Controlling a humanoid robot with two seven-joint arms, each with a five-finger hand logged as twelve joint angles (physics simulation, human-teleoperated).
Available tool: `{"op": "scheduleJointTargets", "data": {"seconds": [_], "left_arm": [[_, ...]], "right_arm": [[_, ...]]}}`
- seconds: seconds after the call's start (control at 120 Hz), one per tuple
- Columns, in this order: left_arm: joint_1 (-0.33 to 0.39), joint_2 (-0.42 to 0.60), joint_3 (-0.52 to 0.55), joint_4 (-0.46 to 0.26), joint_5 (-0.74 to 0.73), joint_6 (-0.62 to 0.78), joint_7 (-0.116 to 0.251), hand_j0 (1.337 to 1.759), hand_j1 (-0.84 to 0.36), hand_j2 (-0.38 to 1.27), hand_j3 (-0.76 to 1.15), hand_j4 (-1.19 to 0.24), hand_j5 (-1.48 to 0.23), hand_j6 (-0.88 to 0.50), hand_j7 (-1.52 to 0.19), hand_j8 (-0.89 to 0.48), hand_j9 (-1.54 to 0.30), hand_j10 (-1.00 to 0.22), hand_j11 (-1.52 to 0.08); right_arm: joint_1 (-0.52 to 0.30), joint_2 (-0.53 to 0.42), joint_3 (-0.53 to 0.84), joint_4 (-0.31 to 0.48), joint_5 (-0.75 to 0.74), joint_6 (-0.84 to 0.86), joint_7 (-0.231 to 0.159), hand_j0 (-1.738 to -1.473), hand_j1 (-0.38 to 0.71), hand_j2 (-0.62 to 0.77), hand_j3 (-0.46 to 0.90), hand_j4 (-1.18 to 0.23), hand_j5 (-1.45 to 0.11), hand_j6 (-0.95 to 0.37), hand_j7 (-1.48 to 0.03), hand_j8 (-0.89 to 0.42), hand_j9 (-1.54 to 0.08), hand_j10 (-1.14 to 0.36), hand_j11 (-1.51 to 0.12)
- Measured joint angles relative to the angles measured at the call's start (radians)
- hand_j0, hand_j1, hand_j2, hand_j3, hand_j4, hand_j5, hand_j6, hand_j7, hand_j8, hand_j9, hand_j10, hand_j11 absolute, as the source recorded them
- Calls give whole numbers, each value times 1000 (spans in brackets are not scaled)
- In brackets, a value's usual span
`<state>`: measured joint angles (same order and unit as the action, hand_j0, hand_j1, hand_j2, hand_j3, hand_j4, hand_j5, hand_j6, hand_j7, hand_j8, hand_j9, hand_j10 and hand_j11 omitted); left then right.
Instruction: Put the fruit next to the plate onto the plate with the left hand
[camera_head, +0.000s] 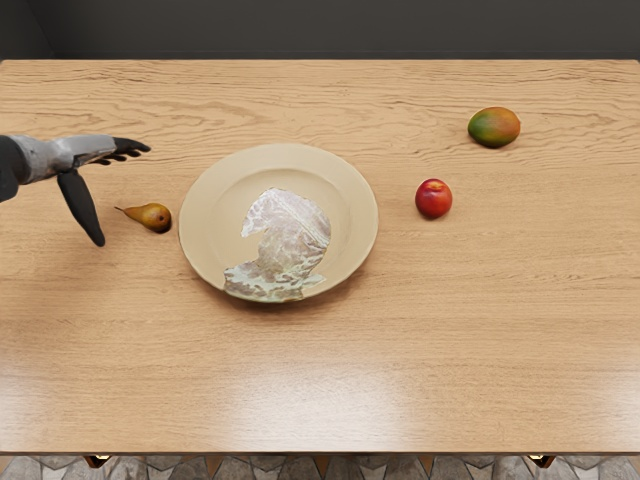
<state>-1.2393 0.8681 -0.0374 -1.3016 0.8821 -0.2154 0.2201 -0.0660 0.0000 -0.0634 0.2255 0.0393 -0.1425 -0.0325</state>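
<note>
Just left of the plate (340, 190): the pear (152, 216), lying stem-outward. Farther out on that same side: the left hand (85, 160), spread wide, gripping nothing.

Grey left hand (70, 154), black fingers (83, 208).

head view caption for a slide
Open left hand near a pear left of the plate; apple and mango on its right.

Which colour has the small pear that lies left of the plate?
The pear is golden brown, best seen in the head view.
</note>
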Motion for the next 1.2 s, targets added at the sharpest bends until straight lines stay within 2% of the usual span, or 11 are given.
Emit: {"op": "scheduleJointTargets", "data": {"seconds": [0.258, 0.325, 0.442, 0.592, 0.783, 0.858, 1.008, 1.2], "left_arm": [[3, -7, -26, -16, -28, 2, -16, 1658, 331, 8, 0, -22, -24, -23, -23, -23, -23, -22, -23], [4, -43, -29, -14, -24, 3, -16, 1658, 337, 7, 0, -17, -17, -18, -17, -18, -17, -17, -16], [-12, -123, -13, 20, 105, 0, -10, 1658, 343, 4, 0, -12, -10, -13, -10, -13, -10, -11, -9], [-13, -146, 24, 60, 295, 3, 1, 1658, 347, 3, 0, -8, -5, -9, -5, -9, -5, -7, -5], [-2, -225, 47, 99, 365, 10, 23, 1658, 349, 2, 0, -6, -2, -7, -2, -7, -2, -5, -2], [0, -231, 49, 122, 350, 31, 38, 1658, 313, 8, 0, -35, -41, -37, -41, -36, -41, -35, -40], [16, -233, 51, 151, 308, 71, 55, 1658, 143, 37, 0, -178, -226, -179, -226, -179, -226, -177, -226], [45, -261, 55, 182, 294, 104, 65, 1658, 48, 53, 0, -257, -329, -258, -329, -258, -328, -256, -328]], "right_arm": [[1, 0, 1, 0, 0, 1, 0, -1658, -314, -6, 0, -29, -38, -29, -38, -29, -38, -29, -38], [1, 0, 1, 0, 0, 1, 0, -1658, -314, -6, 0, -29, -38, -29, -38, -29, -38, -29, -38], [1, 0, 1, 0, 1, 1, 0, -1658, -314, -6, 0, -29, -38, -29, -38, -29, -38, -29, -38], [2, 0, 1, 0, 1, 1, 0, -1658, -314, -6, 0, -29, -38, -30, -38, -29, -38, -29, -38], [3, 0, 1, 0, 1, 1, 0, -1658, -314, -6, 0, -29, -38, -29, -38, -29, -38, -29, -38], [3, 0, 0, 0, 1, 1, 0, -1658, -314, -6, 0, -29, -38, -29, -38, -29, -38, -29, -38], [3, 0, -2, 0, 1, 1, 0, -1658, -314, -6, 0, -29, -38, -29, -38, -29, -38, -29, -38], [3, 0, -2, 0, 1, 1, 0, -1658, -314, -6, 0, -29, -38, -29, -38, -29, -38, -29, -38]]}}
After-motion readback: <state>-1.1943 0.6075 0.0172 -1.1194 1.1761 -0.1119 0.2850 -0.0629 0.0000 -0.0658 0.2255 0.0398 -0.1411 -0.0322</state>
